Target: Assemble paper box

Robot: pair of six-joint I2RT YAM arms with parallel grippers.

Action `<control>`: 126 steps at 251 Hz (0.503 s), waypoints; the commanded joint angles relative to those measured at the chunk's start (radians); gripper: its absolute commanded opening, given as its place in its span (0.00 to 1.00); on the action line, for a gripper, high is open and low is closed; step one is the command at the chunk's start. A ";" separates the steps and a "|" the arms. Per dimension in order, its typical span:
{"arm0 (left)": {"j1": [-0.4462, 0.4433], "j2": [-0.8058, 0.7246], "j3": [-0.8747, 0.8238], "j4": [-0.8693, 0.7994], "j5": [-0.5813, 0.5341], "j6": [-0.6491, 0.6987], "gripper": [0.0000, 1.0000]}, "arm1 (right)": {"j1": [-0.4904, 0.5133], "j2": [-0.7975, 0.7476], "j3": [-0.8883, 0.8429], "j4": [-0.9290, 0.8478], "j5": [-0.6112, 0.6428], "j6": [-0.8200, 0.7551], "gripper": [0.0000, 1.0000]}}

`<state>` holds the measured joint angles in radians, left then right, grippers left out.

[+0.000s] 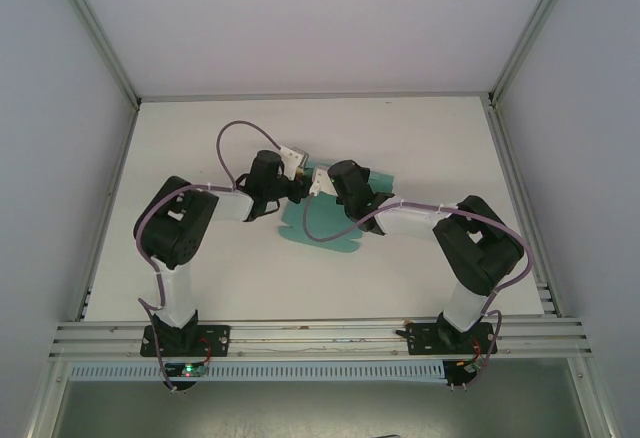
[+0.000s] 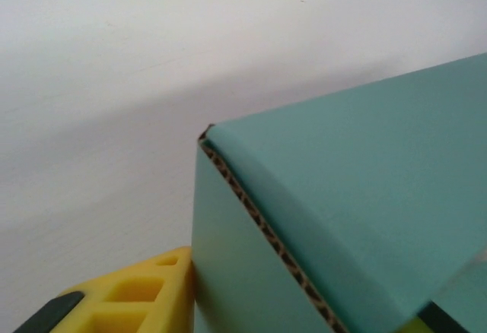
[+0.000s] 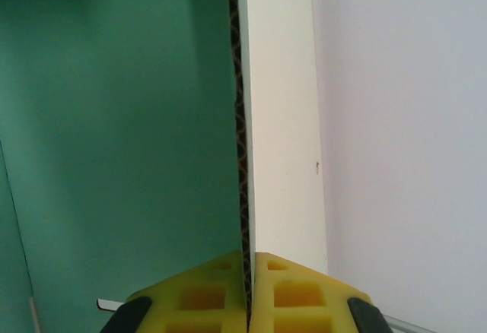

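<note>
**Both claws on the paper box, mid-table**

Top view: the teal paper box (image 1: 322,236) lies flat-ish in the middle of the white table (image 1: 200,148). The left claw (image 1: 293,190) and right claw (image 1: 320,180) meet over its far edge.

Left wrist: a folded box corner stands between the yellow fingers (image 2: 144,299), with one finger against the wall. Can't tell if this claw is clamped.

Right wrist: the yellow fingers (image 3: 205,295) are pinched tight on an upright card edge, so this claw is gripping the box.
</note>
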<state>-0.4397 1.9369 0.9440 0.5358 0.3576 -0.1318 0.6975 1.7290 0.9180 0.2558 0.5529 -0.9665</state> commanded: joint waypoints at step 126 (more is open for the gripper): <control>-0.058 -0.028 -0.082 0.122 -0.163 -0.023 0.00 | 0.007 -0.421 -0.126 -0.112 -0.313 0.473 0.66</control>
<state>-0.4850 1.9335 0.9089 0.6060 0.1719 -0.1642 0.7216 1.4414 0.8177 0.1669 0.3645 -0.6582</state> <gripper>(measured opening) 0.085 0.630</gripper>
